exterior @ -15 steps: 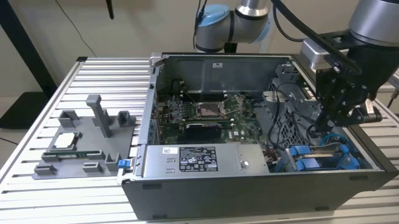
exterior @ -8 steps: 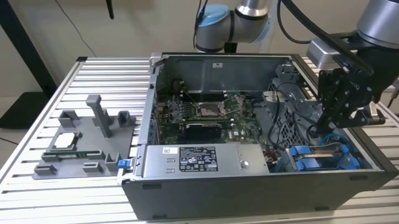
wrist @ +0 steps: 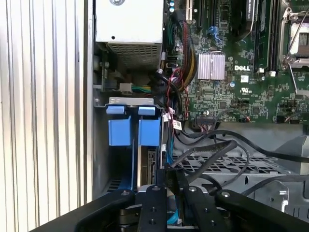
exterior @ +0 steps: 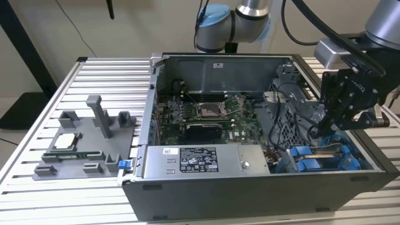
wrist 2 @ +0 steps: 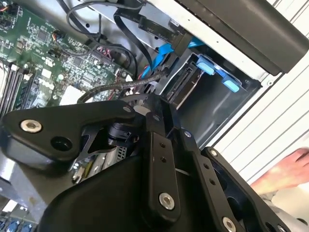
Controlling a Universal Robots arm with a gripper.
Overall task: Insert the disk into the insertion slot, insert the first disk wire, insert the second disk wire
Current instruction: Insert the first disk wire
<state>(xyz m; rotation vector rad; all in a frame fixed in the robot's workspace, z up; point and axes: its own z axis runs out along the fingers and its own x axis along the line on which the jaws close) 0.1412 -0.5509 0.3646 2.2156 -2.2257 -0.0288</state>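
Your gripper is down inside the open computer case, at the near corner on the exterior view's right, just over the drive bay. In the first wrist view the gripper points at the bay, and the fingers are drawn tight together at the tip. Whether anything is pinched between them, you can't tell from here.

The disk stands on edge in its slot in the bay, just under the right-hand one of the two blue pull tabs. The gripper tip is just beside the disk's exposed end.

Black cables loop across the metal cage next to the bay, close by the fingers. In the second wrist view a blue cable runs down toward the bay.

Further along the near edge sits the power supply, with the motherboard behind it. A grey parts holder lies on the slatted table, well apart on the exterior view's left. A person's hand rests out on the table beside the case.
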